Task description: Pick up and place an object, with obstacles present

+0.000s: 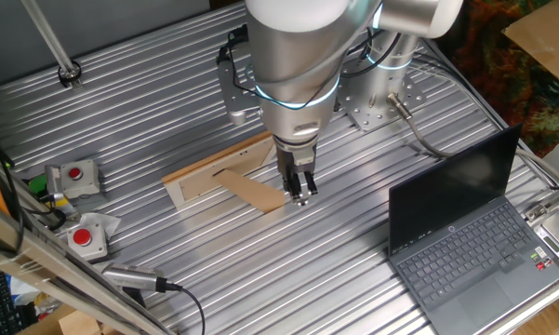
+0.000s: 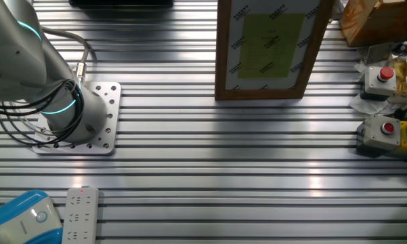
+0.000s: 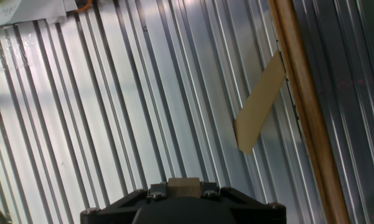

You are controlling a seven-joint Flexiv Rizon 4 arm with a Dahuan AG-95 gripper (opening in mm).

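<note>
I am seeing the jaws (image 1: 303, 193) pinching the small wooden block (image 3: 183, 186). They are hanging beside the picture frame (image 1: 219, 170) on the worktop (image 1: 353, 279).

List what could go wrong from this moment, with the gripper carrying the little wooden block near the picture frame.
1. The two-finger gripper hangs close beside the brown cardboard stand flap of the flat light-wood picture frame; moving that way could snag or knock it.
2. The tiny tan wooden block shows only as a sliver between the fingers, so the grip may be shallow and it could slip.
</note>
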